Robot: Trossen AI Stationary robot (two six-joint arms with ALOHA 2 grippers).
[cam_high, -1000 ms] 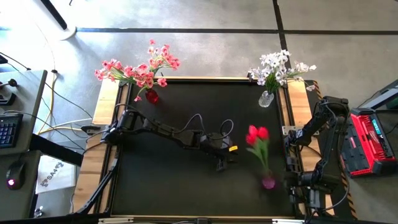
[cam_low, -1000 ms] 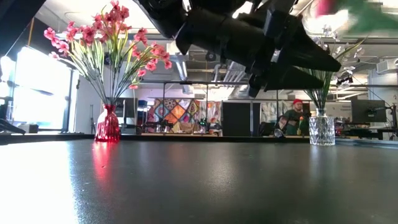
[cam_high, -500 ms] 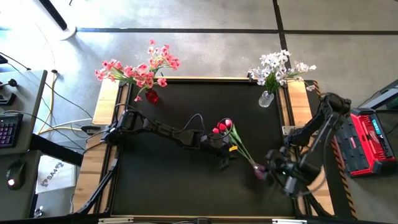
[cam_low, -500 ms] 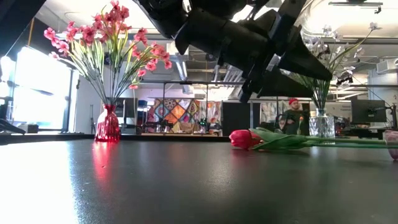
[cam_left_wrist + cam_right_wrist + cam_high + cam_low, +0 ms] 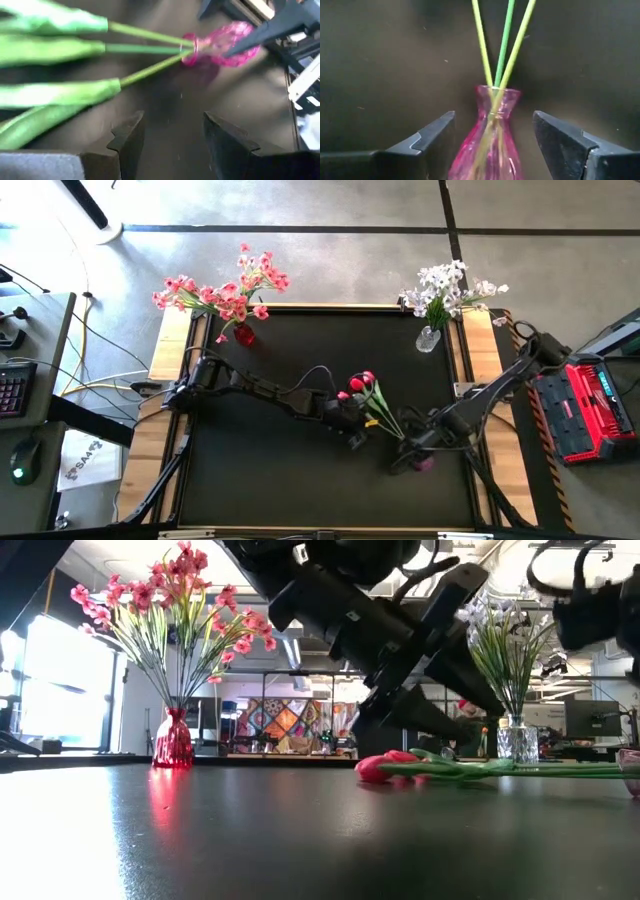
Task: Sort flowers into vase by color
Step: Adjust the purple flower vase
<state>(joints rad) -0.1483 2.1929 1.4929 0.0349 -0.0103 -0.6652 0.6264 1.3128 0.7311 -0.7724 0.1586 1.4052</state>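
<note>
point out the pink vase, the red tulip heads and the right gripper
pink vase [image 5: 492, 140], right wrist view, on its neck and body
red tulip heads [image 5: 358, 382], high view, on the blossoms
right gripper [image 5: 492, 145], right wrist view, between its open fingers

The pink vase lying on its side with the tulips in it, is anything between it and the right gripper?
Nothing visible. The right gripper is open, with the tipped pink vase already between its fingers; only the tulip stems run out of the vase's neck.
</note>
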